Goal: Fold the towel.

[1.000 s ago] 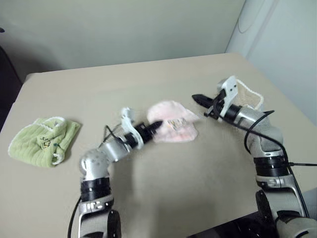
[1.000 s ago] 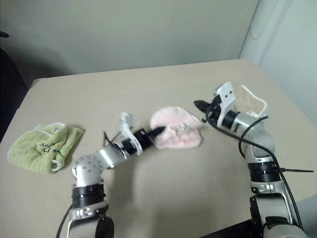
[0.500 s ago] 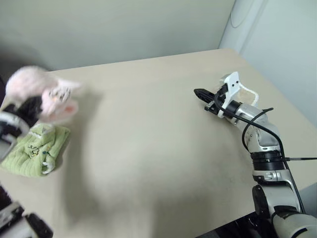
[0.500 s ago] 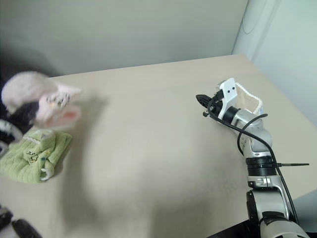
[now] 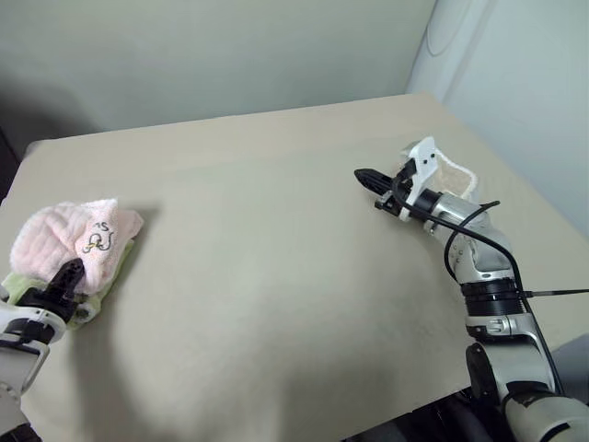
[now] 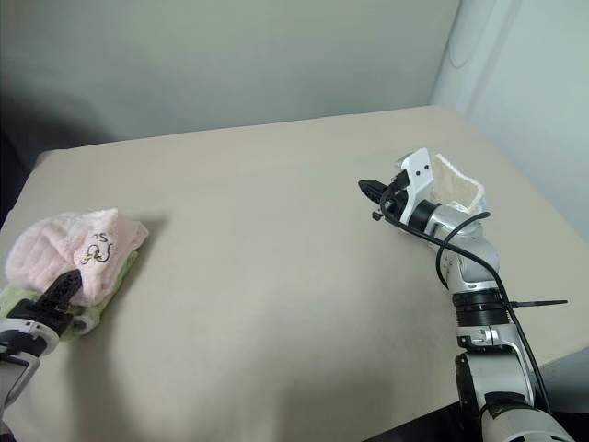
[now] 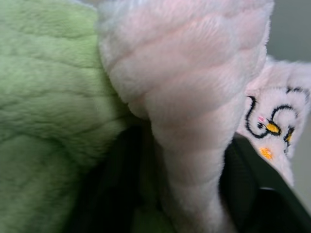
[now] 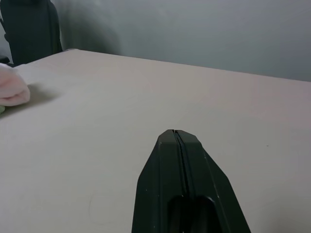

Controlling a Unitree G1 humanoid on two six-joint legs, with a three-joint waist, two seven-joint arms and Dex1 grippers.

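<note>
- The towel (image 5: 75,241), pale pink and bundled, is seen on top of a light green towel (image 6: 103,293) at the far left edge of the desk (image 5: 276,276), with its embroidered motif facing up.
- The left gripper (image 5: 68,278) is seen at the near edge of the pink bundle; in the left wrist view a pink fold lies between its two black fingers (image 7: 243,179), which are parted. Whether the cloth is clamped or already released cannot be told.
- If that fold is dragged along when the arm is pulled away, the bundle could be tugged open or pulled off the desk edge, which is close by.
- The green cloth is pressed against the same fingers, so it could be snagged and shifted with the pink one.
- The right gripper (image 5: 363,176) is held clenched and empty above the desk, well apart from both towels, just beside a beige towel (image 6: 457,189) near the right edge.
- That beige cloth could be brushed by the right arm if it is swung across.
</note>
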